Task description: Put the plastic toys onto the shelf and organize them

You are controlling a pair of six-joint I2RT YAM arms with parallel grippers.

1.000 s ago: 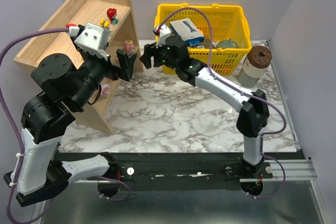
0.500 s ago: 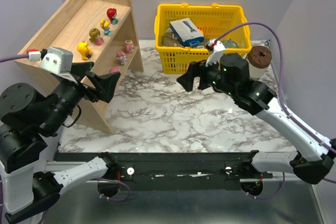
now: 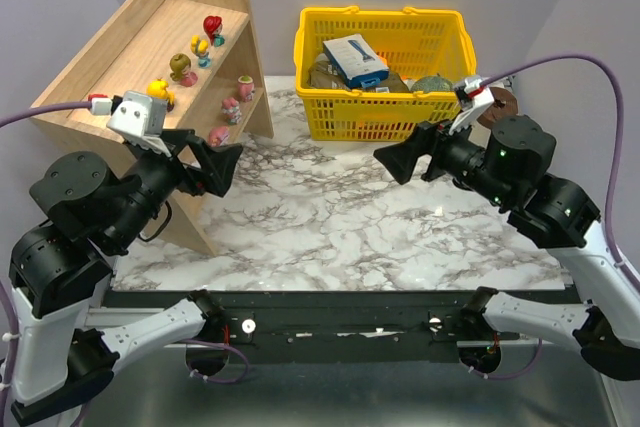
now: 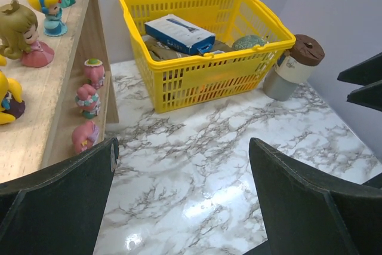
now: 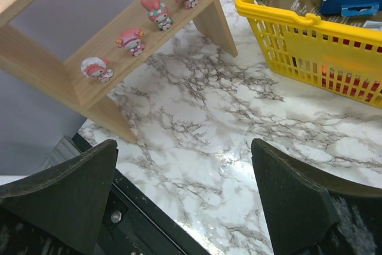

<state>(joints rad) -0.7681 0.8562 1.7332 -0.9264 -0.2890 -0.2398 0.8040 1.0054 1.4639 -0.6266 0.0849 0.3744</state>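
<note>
The light-wood shelf (image 3: 130, 47) stands at the far left. Its upper tier carries a red toy (image 3: 212, 24), a yellow-and-blue one (image 3: 201, 45) and an olive-haired one (image 3: 181, 68); a yellow toy (image 3: 158, 93) stands nearer. Several pink toys line the lower tier (image 5: 132, 39), (image 4: 86, 98). My left gripper (image 3: 222, 165) hovers open beside the shelf's near end, over bare marble (image 4: 182, 144). On the right, my right gripper (image 3: 400, 160) is open and empty above the table (image 5: 184, 143), facing the shelf.
A yellow basket (image 3: 370, 117) with a blue box and packets sits at the back centre (image 4: 209, 76). A grey cup with a brown lid (image 4: 292, 67) stands to its right. The black base rail runs along the near table edge (image 5: 119, 219).
My right gripper has drawn back from the shelf's lower tier to the table's right side, its jaws widening. The left gripper pulled back from the shelf toward the near edge.
</note>
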